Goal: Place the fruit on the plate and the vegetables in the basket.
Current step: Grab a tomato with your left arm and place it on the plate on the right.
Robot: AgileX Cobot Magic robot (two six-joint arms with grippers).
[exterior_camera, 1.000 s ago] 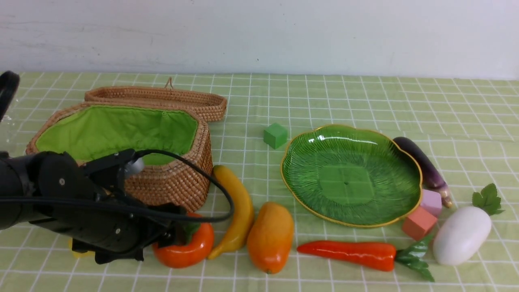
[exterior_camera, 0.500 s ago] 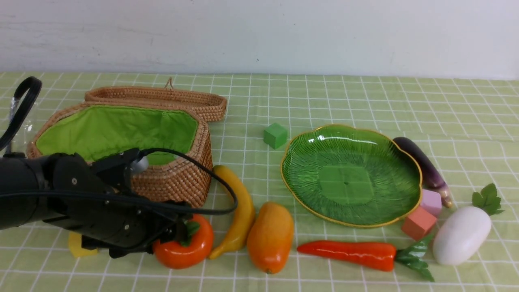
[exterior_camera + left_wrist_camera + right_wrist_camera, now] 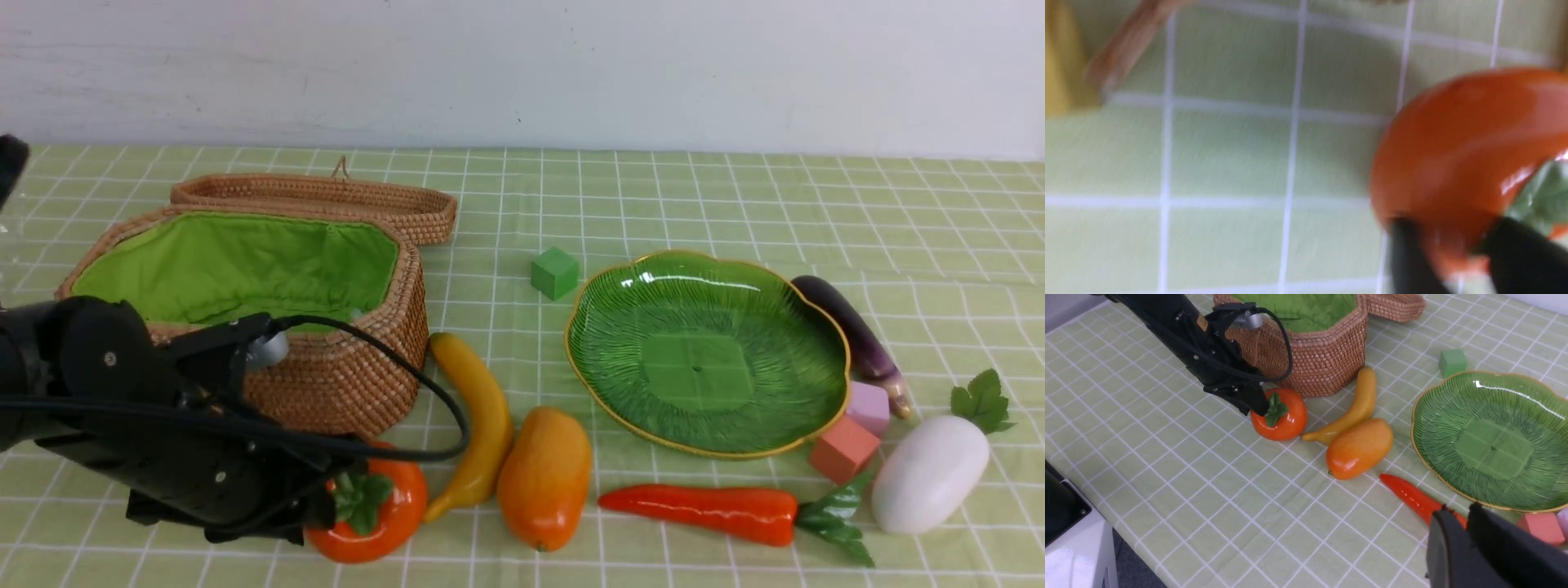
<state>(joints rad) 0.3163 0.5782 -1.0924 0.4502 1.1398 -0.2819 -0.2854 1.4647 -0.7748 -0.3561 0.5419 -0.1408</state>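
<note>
My left gripper (image 3: 329,508) is closing on the persimmon (image 3: 384,518), its black fingers (image 3: 1406,249) at the fruit's rim beside the green cap, low over the cloth in front of the basket (image 3: 343,376). To its right lie the banana (image 3: 482,416) and the mango (image 3: 544,478). The green plate (image 3: 702,351) holds nothing. The carrot (image 3: 702,510), the radish (image 3: 931,474) and the eggplant (image 3: 849,331) lie round the plate. My right gripper (image 3: 1458,510) hangs shut above the carrot (image 3: 1412,496), holding nothing; the front view does not show it.
The basket's lid (image 3: 326,200) lies open behind it. A green cube (image 3: 554,273) sits left of the plate; a pale purple cube (image 3: 867,407) and a salmon cube (image 3: 843,448) sit at its right front. The table's near edge (image 3: 1106,516) borders a white stand (image 3: 1077,547).
The left jaws are closing on the persimmon. The arm has drawn back toward the table's front edge and the persimmon has come with it, its cap now tipped forward.
</note>
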